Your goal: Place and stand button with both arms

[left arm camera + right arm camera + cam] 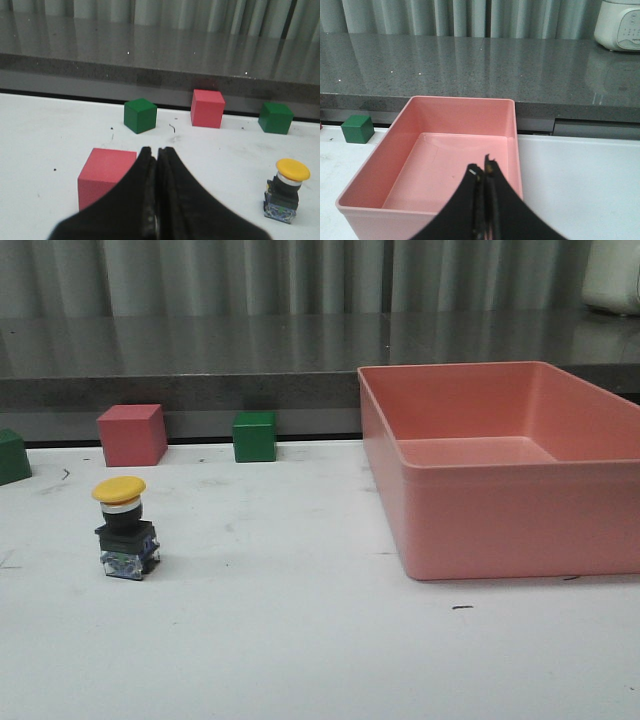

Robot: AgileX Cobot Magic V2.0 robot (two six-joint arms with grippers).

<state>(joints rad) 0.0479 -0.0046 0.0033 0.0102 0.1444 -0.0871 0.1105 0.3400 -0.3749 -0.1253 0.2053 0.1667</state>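
matte white table (pixel 300 640) | button (pixel 126 529) upright, glossy yellow dome cap | left tool (pixel 156 152) & right tool (pixel 483 170) closed, empty

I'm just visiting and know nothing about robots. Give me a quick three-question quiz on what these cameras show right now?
1. True or false: the button stands upright on the table.
2. What lies inside the pink bin? A) a cube B) the button C) nothing visible
3. How do the fingers of the left gripper and right gripper stand?

Key:
1. True, yellow cap on top.
2. C.
3. Both are closed, holding nothing.
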